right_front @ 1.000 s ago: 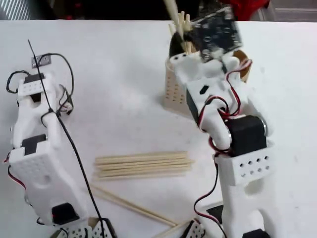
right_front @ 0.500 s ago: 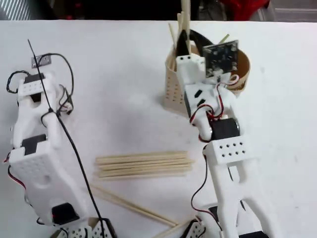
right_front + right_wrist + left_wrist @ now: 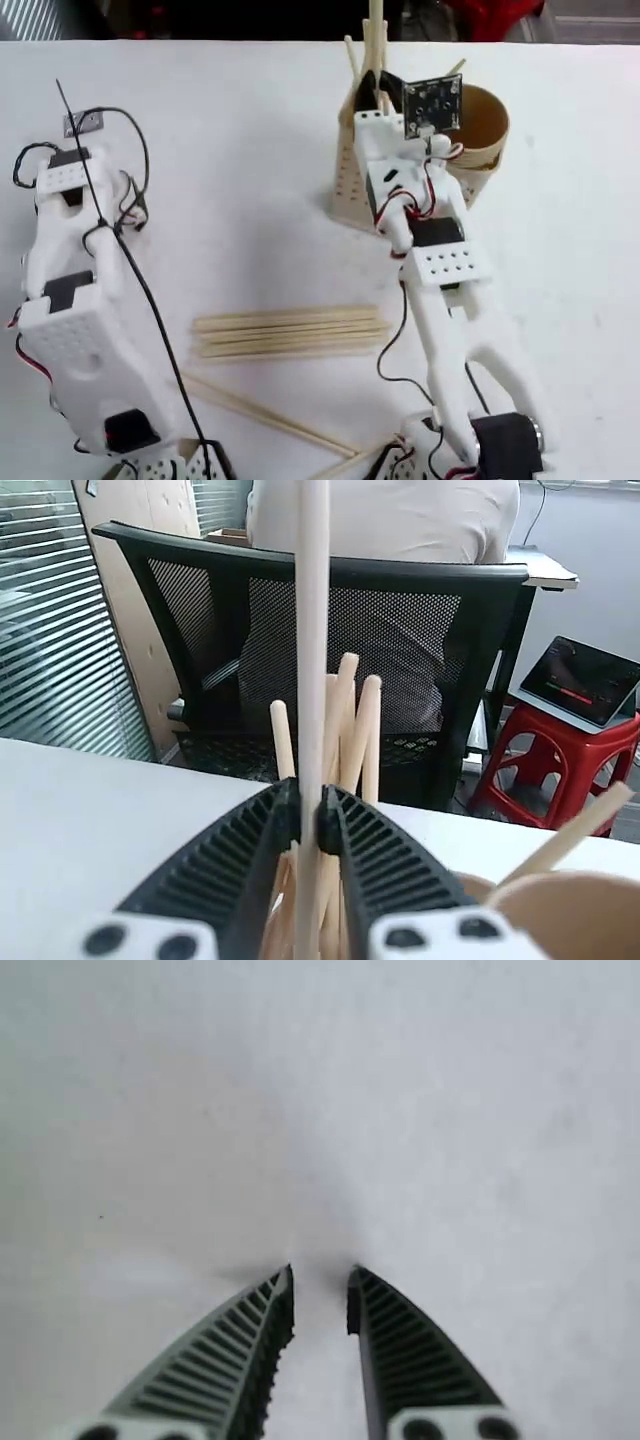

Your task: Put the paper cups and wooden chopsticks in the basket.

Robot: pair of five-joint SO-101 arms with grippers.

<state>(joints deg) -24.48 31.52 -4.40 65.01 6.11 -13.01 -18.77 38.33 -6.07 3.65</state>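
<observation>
At the left of the high view the left arm (image 3: 75, 300) sits folded on the white tabletop (image 3: 230, 150), a black cable draped over it; its wrist view shows the left hand (image 3: 320, 1278) pointing down at bare tabletop, the two ribbed fingers (image 3: 255, 1340) a narrow gap apart with nothing between them.

Moving right, a bundle of wooden chopsticks (image 3: 288, 332) lies flat in the lower middle of the frame, its sticks side by side and running left to right; just below it two loose chopsticks (image 3: 270, 415) lie at a slant toward the bottom edge, and another short piece (image 3: 350, 462) shows beside the right arm's base.

Further right, in the upper middle, stands the cream perforated basket (image 3: 348, 185); several chopsticks (image 3: 352, 60) stand in it, fanned out at the top, and the right wrist view shows them bunched just behind the fingers (image 3: 350, 720). The right arm (image 3: 460, 310) stretches up the frame from its base at the bottom edge to the basket; the right hand (image 3: 308, 815) is above the basket's opening, clamped on a single chopstick (image 3: 312, 630) that stands upright between the jaws and rises past the top of the frame.

At the right of the basket is a brown paper cup (image 3: 485, 125), open end up, with one chopstick (image 3: 580, 825) leaning out over its rim; whether the cup is inside the basket or just beside it I cannot tell, since the arm covers the join.
</observation>
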